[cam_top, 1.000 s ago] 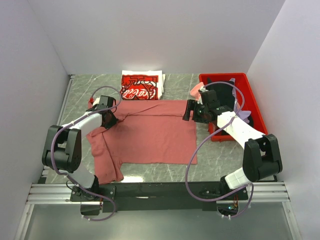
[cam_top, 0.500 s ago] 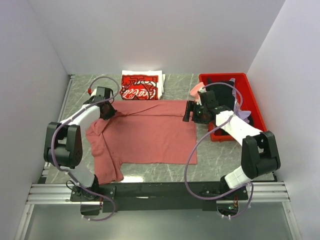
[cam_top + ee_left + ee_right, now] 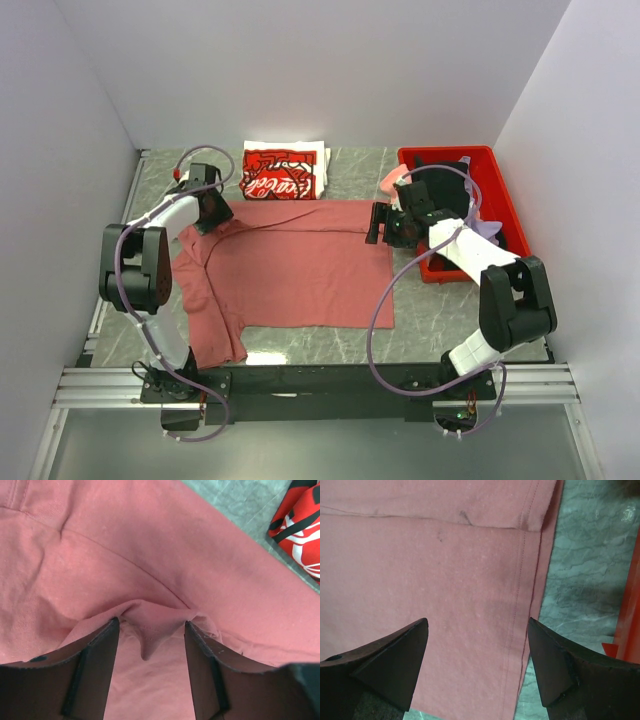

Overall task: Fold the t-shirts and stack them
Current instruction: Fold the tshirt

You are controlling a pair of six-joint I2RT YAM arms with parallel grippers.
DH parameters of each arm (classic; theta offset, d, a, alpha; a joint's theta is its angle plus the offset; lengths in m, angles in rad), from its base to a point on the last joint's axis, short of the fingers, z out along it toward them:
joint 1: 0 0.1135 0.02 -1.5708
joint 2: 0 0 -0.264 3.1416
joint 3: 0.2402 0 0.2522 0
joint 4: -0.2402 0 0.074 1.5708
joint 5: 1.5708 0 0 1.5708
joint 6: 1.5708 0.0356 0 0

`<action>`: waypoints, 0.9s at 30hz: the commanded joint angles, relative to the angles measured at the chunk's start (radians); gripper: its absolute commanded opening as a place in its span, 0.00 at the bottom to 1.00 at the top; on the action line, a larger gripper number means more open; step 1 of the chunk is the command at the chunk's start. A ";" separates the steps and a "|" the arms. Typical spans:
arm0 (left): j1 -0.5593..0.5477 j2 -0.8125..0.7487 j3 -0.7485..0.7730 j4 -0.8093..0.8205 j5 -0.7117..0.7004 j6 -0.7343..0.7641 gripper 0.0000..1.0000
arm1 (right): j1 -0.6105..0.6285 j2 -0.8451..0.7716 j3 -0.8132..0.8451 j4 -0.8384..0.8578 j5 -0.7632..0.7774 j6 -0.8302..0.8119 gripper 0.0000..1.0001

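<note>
Left arm: elbow folded back at near left, forearm reaching to the far left. Left hand (image 3: 208, 216) tips downward. In the wrist view its fingers (image 3: 97, 665) are opening around a raised pinch of the dusty-rose t-shirt (image 3: 150, 555).

Right arm: elbow at near right, forearm angled far and left. Right hand (image 3: 377, 222) points left and down, fingers (image 3: 390, 660) spread wide apart.

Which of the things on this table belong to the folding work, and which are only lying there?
Belong to the job:
- spread dusty-rose cloth t-shirt
- folded red-and-white t-shirt with script logo
- black garment, pink garment and lavender garment in the bin

Only lying about:
- red plastic bin itself
- grey marble-patterned table
- purple arm cables
</note>
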 commanded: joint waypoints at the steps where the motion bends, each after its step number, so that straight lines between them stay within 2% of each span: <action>1: -0.001 -0.044 0.034 0.000 -0.025 0.010 0.61 | 0.003 0.011 0.037 0.006 0.012 -0.011 0.86; 6: -0.001 -0.070 0.003 0.020 -0.027 0.019 0.61 | 0.003 0.014 0.039 0.006 0.011 -0.013 0.86; 11: -0.001 -0.044 0.009 0.034 0.001 0.020 0.55 | 0.003 0.014 0.036 0.007 0.008 -0.013 0.86; 13: 0.000 -0.039 0.009 0.047 -0.001 0.022 0.49 | 0.001 0.011 0.036 0.007 0.009 -0.014 0.86; 21: 0.005 0.004 0.055 0.067 0.011 0.066 0.49 | 0.001 0.014 0.034 0.004 0.011 -0.017 0.86; 27: 0.083 0.100 0.089 0.150 0.160 0.076 0.45 | 0.001 0.012 0.033 0.003 0.011 -0.020 0.86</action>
